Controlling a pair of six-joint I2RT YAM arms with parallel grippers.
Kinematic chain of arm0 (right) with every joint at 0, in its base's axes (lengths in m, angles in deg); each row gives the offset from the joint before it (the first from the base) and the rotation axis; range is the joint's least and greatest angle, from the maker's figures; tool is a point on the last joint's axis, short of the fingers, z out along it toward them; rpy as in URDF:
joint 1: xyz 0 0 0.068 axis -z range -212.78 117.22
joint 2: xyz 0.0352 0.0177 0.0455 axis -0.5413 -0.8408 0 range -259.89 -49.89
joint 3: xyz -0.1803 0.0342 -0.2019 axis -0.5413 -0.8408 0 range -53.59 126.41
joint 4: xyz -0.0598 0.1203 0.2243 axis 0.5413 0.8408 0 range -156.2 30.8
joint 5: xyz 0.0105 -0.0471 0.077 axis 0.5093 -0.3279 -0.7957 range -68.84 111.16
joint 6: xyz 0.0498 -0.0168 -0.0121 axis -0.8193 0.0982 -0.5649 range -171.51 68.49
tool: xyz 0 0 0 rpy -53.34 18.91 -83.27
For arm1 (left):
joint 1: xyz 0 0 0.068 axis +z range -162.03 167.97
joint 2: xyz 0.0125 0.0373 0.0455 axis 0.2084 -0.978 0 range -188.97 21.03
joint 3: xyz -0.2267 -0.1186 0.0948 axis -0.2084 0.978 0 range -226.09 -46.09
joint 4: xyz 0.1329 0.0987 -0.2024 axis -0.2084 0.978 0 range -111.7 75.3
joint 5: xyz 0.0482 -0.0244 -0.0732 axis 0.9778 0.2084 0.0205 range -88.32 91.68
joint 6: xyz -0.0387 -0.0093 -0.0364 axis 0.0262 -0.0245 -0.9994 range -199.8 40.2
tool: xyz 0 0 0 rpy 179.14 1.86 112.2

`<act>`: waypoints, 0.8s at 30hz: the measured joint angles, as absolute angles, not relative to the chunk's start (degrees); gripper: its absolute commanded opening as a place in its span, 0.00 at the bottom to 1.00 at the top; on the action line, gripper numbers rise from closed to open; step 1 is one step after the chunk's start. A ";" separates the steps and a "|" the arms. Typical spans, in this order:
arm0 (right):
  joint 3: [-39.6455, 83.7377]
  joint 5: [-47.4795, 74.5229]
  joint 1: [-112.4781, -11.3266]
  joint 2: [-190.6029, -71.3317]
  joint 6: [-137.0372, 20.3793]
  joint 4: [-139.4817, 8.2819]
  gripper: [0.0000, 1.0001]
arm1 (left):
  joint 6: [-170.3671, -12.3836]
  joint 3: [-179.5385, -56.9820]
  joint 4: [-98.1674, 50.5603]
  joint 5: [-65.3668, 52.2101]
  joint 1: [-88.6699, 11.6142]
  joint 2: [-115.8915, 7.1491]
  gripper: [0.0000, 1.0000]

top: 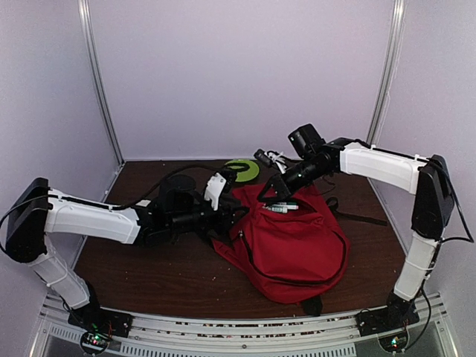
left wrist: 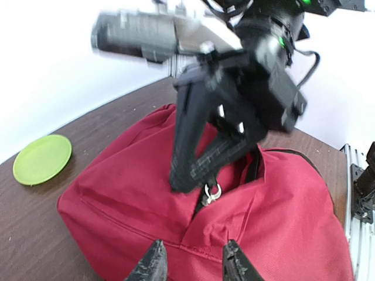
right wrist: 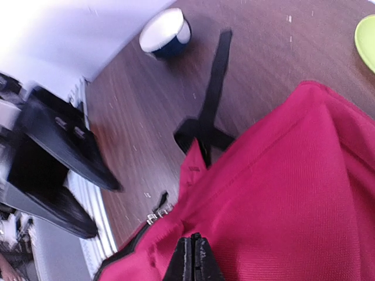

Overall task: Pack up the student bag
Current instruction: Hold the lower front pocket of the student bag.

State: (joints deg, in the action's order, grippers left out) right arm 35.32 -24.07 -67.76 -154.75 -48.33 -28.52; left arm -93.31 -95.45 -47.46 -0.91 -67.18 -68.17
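The student bag (top: pixel 294 242) is a large red backpack lying in the middle-right of the table. Its top opening faces the back, and white pens (top: pixel 281 207) show in it. My left gripper (left wrist: pixel 194 263) sits at the bag's near-left top edge. Its jaws are partly closed, with nothing between them. My right gripper (right wrist: pixel 193 249) is shut, its tips pinched into the bag's fabric (right wrist: pixel 293 193) next to the zipper sliders (right wrist: pixel 158 214). In the left wrist view its fingers (left wrist: pixel 190 170) come down just above a metal zipper ring (left wrist: pixel 212 192).
A green plate (top: pixel 243 169) lies behind the bag, and also shows in the left wrist view (left wrist: pixel 42 158). A white-and-blue bowl (right wrist: pixel 166 32) stands near the wall. A black strap (right wrist: pixel 214 88) trails from the bag across the brown table. Walls enclose three sides.
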 measured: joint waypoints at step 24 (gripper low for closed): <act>26.18 -32.86 -65.51 -149.52 -65.67 -49.79 0.00 | -83.17 -107.78 -44.92 -2.26 -68.39 -80.61 0.11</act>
State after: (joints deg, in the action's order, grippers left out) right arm 26.18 -32.86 -65.51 -149.52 -65.67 -49.79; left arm -83.17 -107.78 -44.92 -2.26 -68.39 -80.61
